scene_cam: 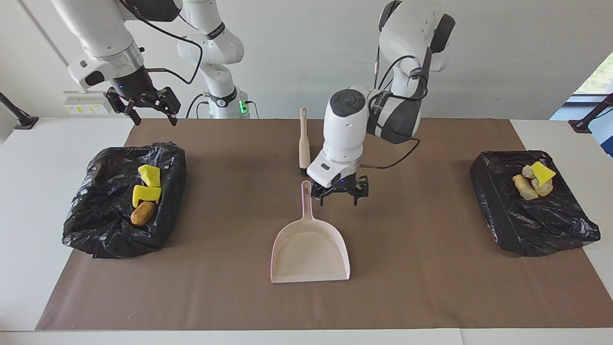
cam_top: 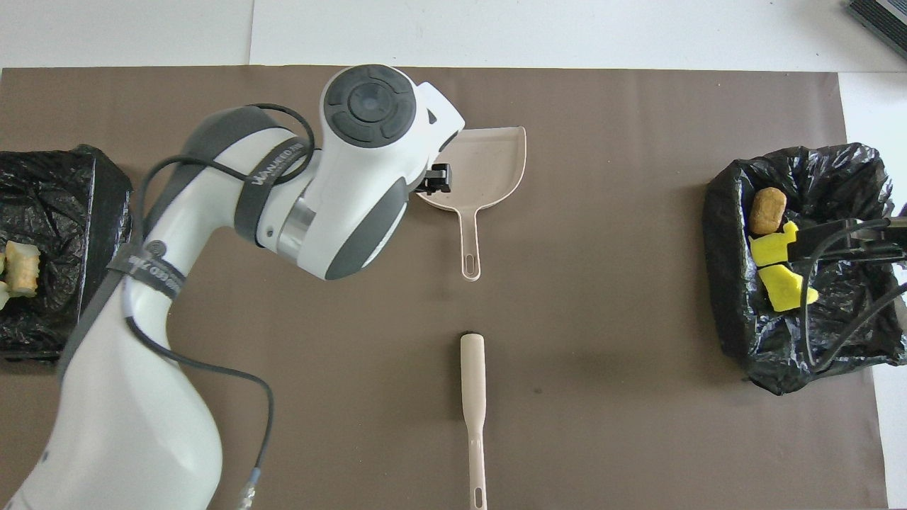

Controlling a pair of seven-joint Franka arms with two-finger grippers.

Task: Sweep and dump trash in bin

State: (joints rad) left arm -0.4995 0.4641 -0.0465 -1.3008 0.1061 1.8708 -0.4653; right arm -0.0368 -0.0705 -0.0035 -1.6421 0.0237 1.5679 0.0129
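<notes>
We see the trash (scene_cam: 144,193) lying in both bins (scene_cam: 122,201), light and crumbly. The left gripper (scene_cam: 339,192) hangs open and empty beside the stiff dustpan (scene_cam: 310,249); the right gripper (scene_cam: 143,103), also open, waits above.

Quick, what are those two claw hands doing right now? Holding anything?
Left gripper: jaws open, holding nothing, above the mat beside the dustpan handle.
Right gripper: jaws open, holding nothing, waiting.

White table (scene_cam: 28,201) under a brown mat (scene_cam: 412,287), with a pink dustpan (scene_cam: 310,249) at mid-mat, a brush (scene_cam: 303,143) toward the robots' edge, and a black-lined bin (scene_cam: 115,225) (scene_cam: 536,225) at each end
</notes>
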